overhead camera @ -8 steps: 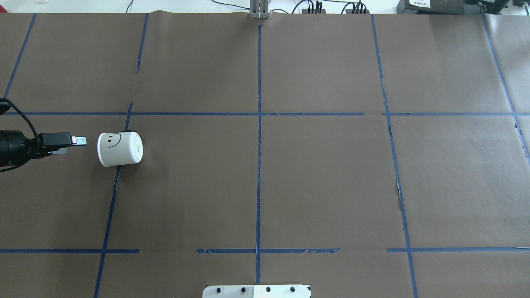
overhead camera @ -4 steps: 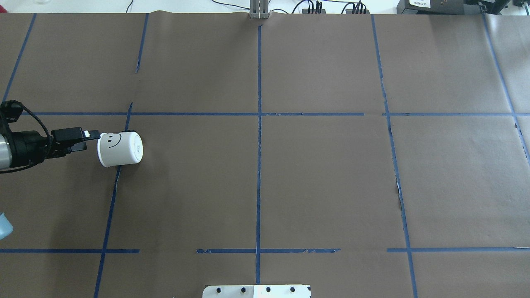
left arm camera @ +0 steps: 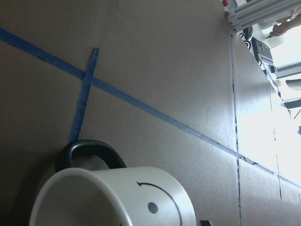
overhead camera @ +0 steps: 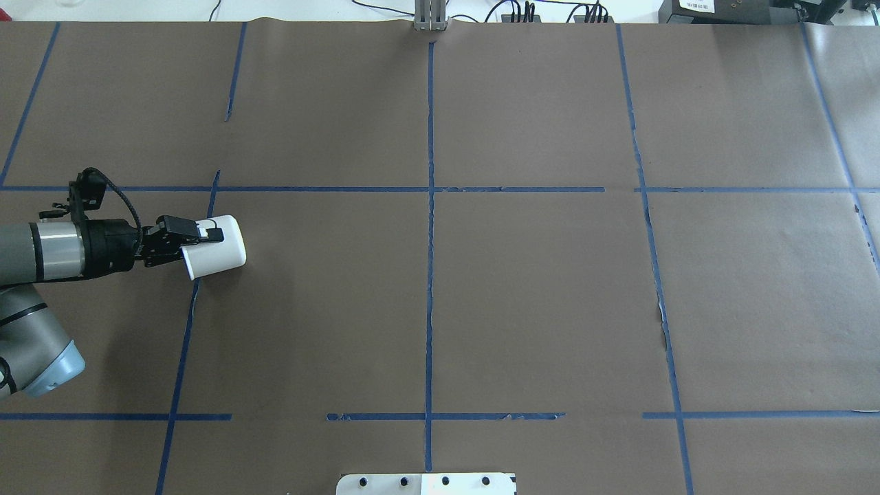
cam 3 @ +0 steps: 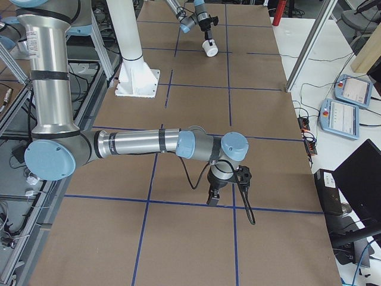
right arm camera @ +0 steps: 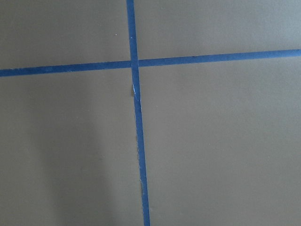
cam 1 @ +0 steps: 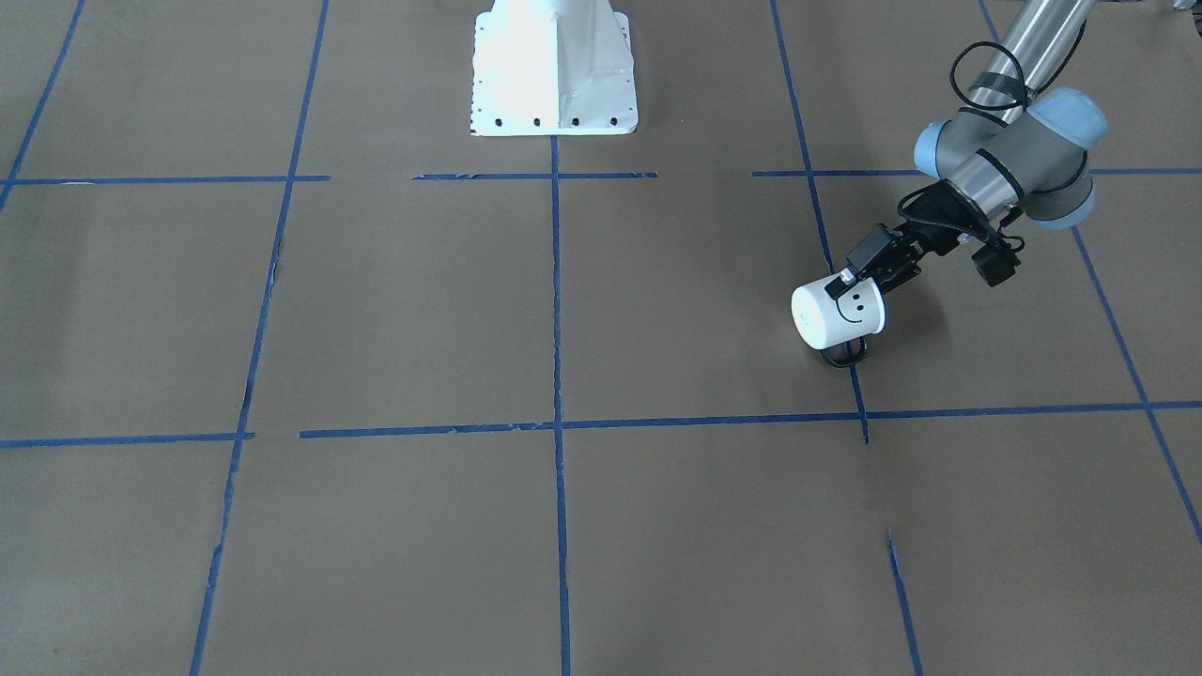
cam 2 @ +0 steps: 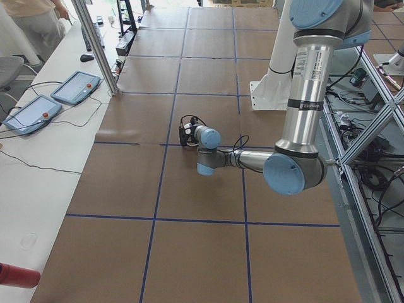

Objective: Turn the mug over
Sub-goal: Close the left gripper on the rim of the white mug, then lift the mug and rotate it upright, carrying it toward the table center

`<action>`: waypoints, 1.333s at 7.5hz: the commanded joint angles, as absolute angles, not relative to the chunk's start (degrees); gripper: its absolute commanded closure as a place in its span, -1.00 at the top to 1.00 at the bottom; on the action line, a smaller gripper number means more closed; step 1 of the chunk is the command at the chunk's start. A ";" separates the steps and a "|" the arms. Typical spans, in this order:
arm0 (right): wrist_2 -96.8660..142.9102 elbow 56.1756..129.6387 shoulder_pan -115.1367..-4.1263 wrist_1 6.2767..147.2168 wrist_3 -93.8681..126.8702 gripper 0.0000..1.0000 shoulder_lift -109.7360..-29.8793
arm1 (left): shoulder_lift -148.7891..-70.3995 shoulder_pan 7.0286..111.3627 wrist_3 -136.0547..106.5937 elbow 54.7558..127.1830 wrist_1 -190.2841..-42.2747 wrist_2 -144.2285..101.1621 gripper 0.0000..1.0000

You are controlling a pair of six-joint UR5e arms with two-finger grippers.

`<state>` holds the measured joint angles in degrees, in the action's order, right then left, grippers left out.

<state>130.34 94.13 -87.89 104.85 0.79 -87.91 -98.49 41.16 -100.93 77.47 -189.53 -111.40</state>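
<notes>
The white mug (overhead camera: 223, 256) with the black smiley lies on its side on the brown paper at the left, mouth toward my left gripper (overhead camera: 210, 240). It also shows in the front view (cam 1: 826, 319), with its black handle (cam 1: 845, 357) down against the table. One finger (overhead camera: 206, 234) lies over the top of the mug's wall at the rim. The other finger is hidden by the mug. The jaws look spread around the rim wall. The left wrist view shows the mug (left arm camera: 117, 197) close below. My right gripper (cam 3: 212, 199) shows in the right exterior view; I cannot tell its state.
The table is covered in brown paper with a blue tape grid (overhead camera: 430, 189). The robot's white base plate (cam 1: 554, 84) stands at the near middle edge. Control pendants (cam 3: 351, 89) lie on a side table beyond the far edge.
My left gripper has moved right, from just short of the mug to over its rim. The mug has shifted slightly right, and the gripper now covers the smiley in the overhead view.
</notes>
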 commanded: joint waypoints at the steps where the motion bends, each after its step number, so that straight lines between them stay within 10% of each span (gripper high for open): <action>1: 130.34 94.13 -87.89 104.85 0.79 1.00 -87.89 | -101.06 41.66 -104.58 76.99 -189.67 -112.15 -1.00; 3: 130.34 94.13 -87.89 104.85 0.79 1.00 -87.89 | -105.36 43.93 -106.26 78.83 -186.79 -112.85 -1.00; 10: 130.34 94.13 -87.89 104.85 0.79 1.00 -87.89 | -134.78 38.61 -98.28 87.29 -108.70 -116.28 -1.00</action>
